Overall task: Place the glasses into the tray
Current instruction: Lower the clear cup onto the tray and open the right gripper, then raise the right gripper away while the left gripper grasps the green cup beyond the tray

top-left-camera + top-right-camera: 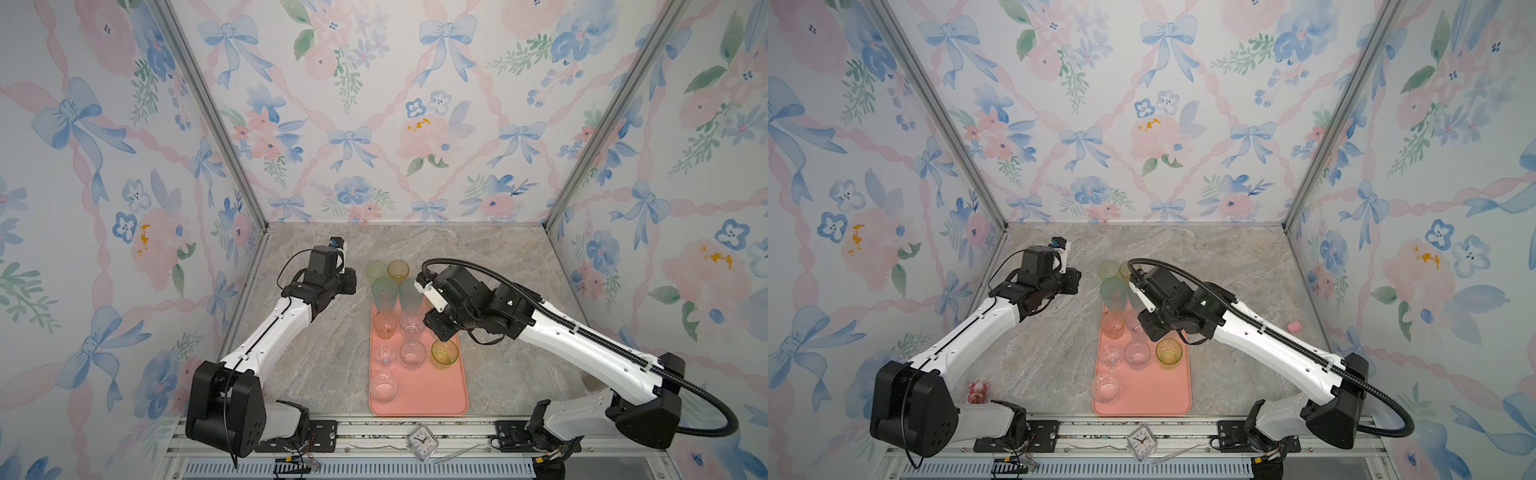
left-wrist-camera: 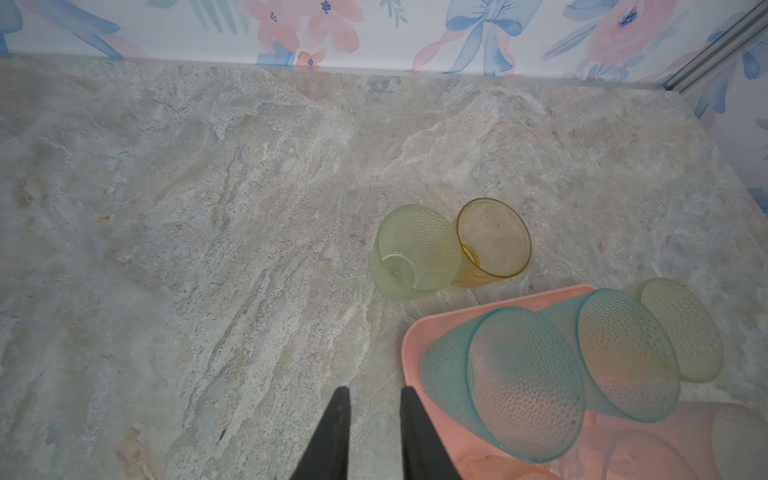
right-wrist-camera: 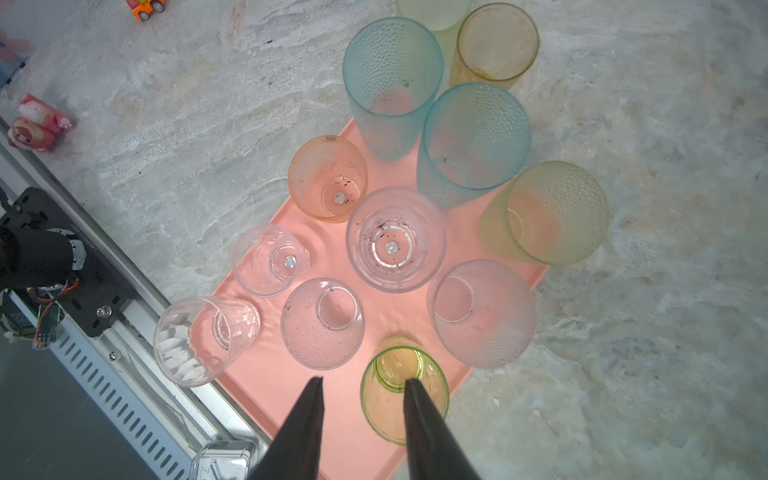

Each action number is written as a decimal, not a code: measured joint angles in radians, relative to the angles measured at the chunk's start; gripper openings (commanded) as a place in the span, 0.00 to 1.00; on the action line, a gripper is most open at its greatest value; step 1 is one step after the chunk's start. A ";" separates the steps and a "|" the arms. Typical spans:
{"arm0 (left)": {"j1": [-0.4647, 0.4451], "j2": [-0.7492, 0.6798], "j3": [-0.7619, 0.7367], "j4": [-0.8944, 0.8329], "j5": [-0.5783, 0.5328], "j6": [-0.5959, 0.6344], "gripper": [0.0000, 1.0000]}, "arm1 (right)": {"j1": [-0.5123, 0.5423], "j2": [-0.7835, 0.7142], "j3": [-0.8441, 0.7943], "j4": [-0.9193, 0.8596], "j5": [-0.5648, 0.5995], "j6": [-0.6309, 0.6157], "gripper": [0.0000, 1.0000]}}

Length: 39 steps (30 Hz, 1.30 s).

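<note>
In both top views the right arm (image 1: 582, 336) covers the upper right part of the tray (image 1: 432, 395). It hides the frosted pink glass (image 3: 484, 311) and the pale yellow-green glass (image 3: 544, 212), which show only from the wrists. Whether the base of the pale yellow-green glass sits fully on the tray is hard to tell. Both grippers' fingers are hidden under their wrists in the top views.

From the left wrist, the left gripper (image 2: 374, 390) hangs over bare table (image 2: 208, 249) just beside the tray's corner. Its fingers are a narrow gap apart with nothing between them. From the right wrist, the right gripper (image 3: 365, 380) is parted wider. One finger crosses the mouth of the green glass (image 3: 384, 415), the other sits outside it, and no squeeze on the wall shows.

A clock (image 1: 423, 444) lies on the rail at lower centre. A pink toy (image 1: 979, 392) stands at lower left. A toy car (image 3: 145, 6) is cut off by the frame's top edge.

The glasses (image 3: 395, 241) are translucent: teal, orange, clear and frosted. Most stand upright in the tray. The pale green glass (image 2: 415, 249) and the amber glass (image 2: 494, 237) stand touching each other on the table just above the tray's upper end.
</note>
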 measured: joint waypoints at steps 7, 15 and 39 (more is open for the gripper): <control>0.000 0.092 0.084 -0.049 0.000 0.025 0.24 | -0.093 -0.046 -0.038 0.025 0.000 0.010 0.37; 0.000 0.239 0.196 -0.081 0.006 0.047 0.26 | -0.162 -0.060 -0.058 0.031 -0.024 0.010 0.37; 0.000 0.562 0.417 -0.102 0.088 0.081 0.26 | -0.227 -0.051 -0.057 0.031 -0.053 0.005 0.37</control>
